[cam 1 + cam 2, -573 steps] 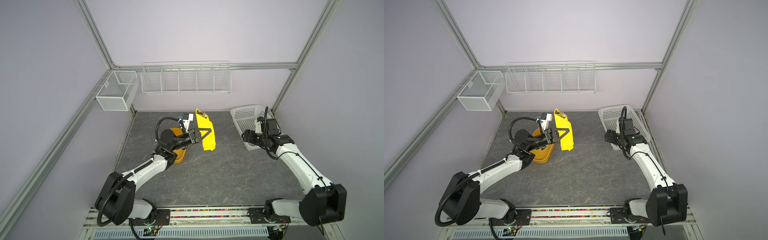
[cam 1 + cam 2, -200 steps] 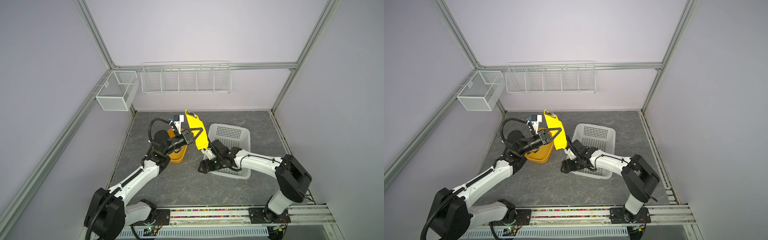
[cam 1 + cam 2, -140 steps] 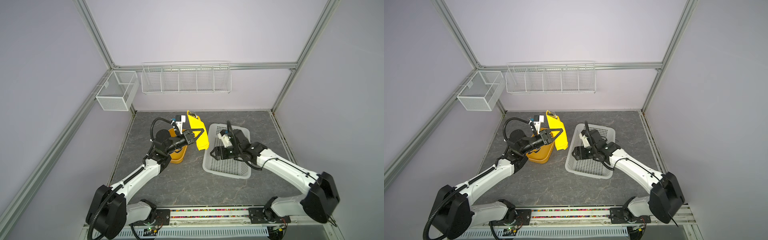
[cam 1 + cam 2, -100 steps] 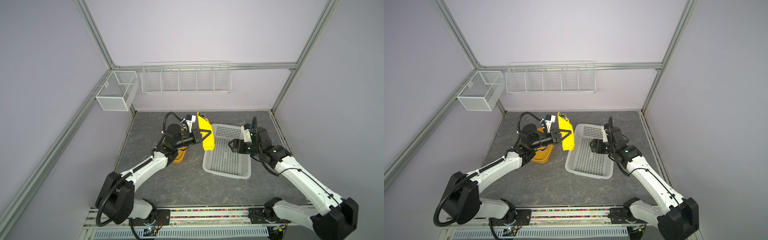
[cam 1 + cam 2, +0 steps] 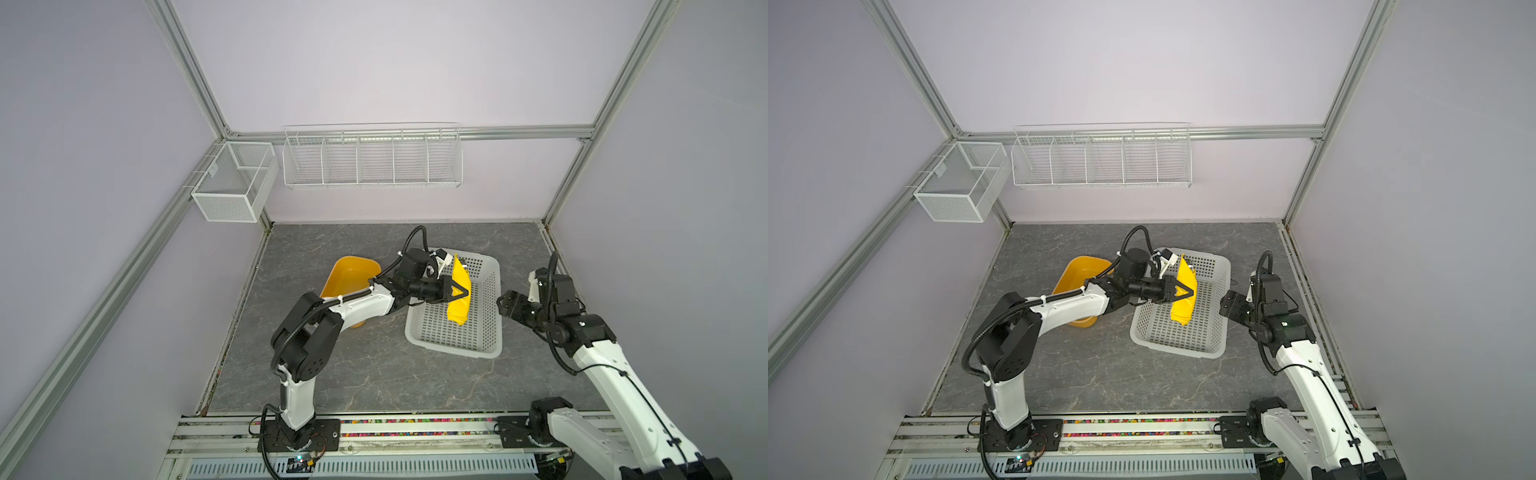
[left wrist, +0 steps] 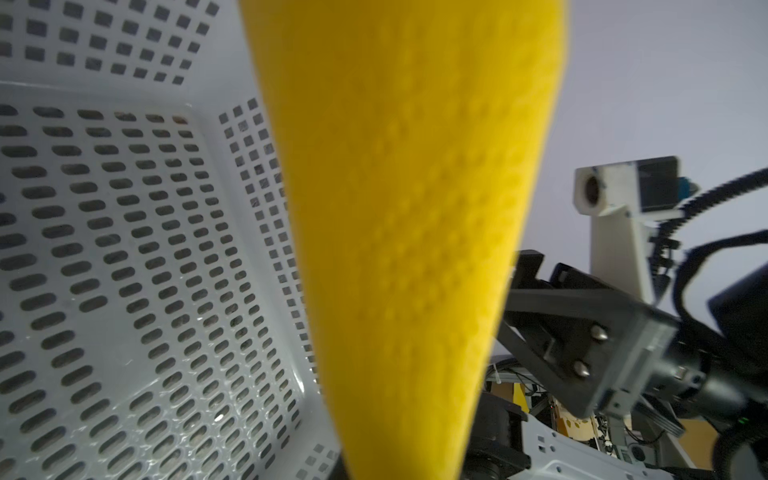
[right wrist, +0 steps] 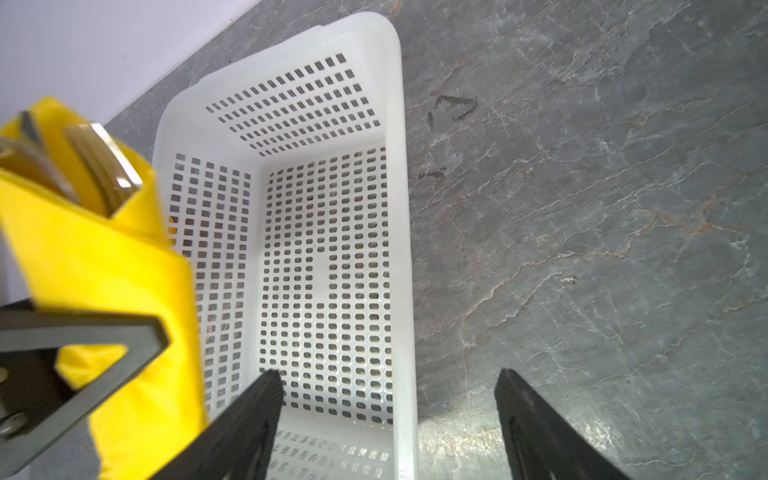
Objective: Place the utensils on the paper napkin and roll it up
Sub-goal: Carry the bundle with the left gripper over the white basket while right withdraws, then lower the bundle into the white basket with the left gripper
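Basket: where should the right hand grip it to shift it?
Probably the basket by its right long rim, coming from the right. That wall is thin and upright, the open right hand is beside it, and the left hand holds the napkin over its middle, crowding the other side.

Your paper napkin (image 6: pixel 407 249) is matt yellow paper, embossed with fine dimples. The utensils (image 7: pixel 104 162) poking from its end are polished, reflective metal. You have a basket (image 7: pixel 401 208) of smooth white perforated plastic with a slight sheen, and a glossy orange-yellow plastic tub (image 5: pixel 349 276). The tabletop (image 7: pixel 582 249) looks like matt grey veined stone. The right end effector (image 7: pixel 388 386) has matt black, finely ribbed fingers (image 7: pixel 253 419).
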